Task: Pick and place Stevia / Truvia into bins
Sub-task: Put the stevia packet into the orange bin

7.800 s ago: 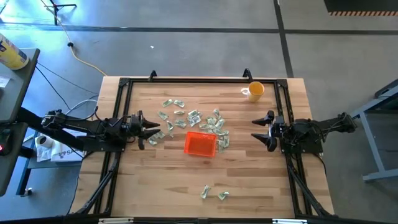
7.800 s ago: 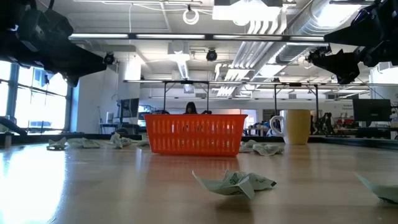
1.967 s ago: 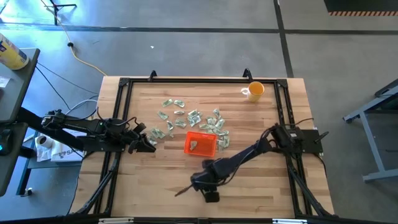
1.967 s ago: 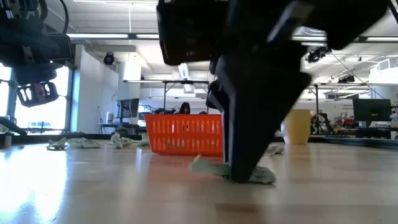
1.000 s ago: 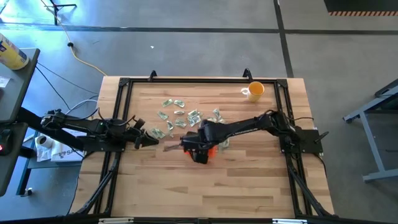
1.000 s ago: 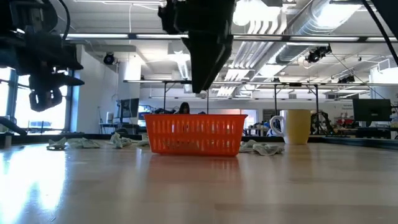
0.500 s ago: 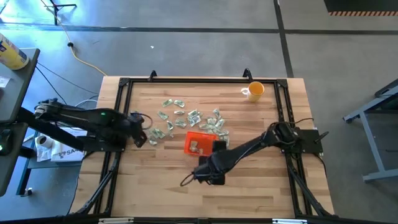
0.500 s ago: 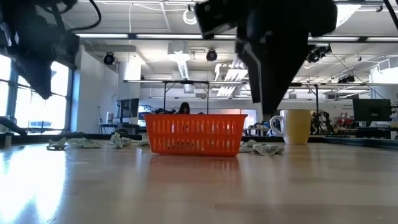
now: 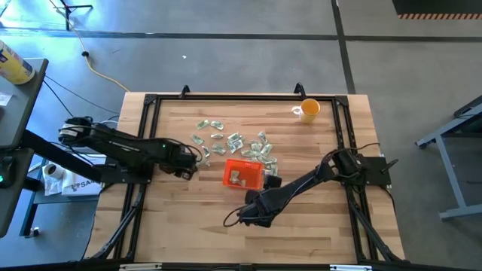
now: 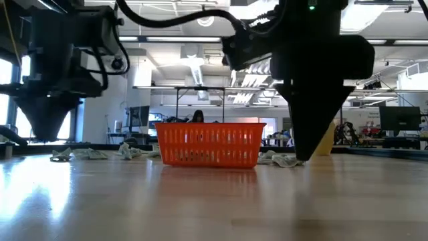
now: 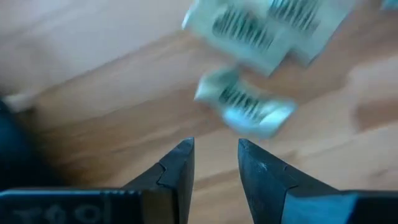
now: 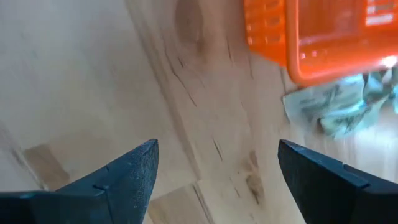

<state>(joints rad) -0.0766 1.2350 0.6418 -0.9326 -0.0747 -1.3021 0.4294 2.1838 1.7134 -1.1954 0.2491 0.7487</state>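
Note:
Many pale green and white Stevia sachets [image 9: 233,143] lie flat in a loose pile on the wooden table, on the far side of the orange bin [image 9: 242,175]. A couple of sachets [image 9: 239,178] lie inside the bin. My left gripper [image 9: 194,161] hovers at the pile's left edge, narrowly open and empty. In the left wrist view a sachet [image 11: 249,109] lies just ahead of its tips [image 11: 214,152]. My right gripper [image 9: 239,218] is wide open and empty, low over bare wood near the bin's near-right corner. The right wrist view shows the bin [image 12: 323,37] ahead of it [image 12: 214,155].
A yellow-orange cup [image 9: 307,110] stands near the far right corner. A black frame [image 9: 151,102] runs around the table's edges. More sachets [image 12: 339,106] lie beside the bin's right end. The low view shows the bin [image 10: 208,144] upright between both arms, with bare wood in front of it.
My right gripper has left the spot above the bin, moved toward the table's near edge and come down low over bare wood, open. Sachets now show inside the bin. My left gripper has swung toward the pile's left edge and come down.

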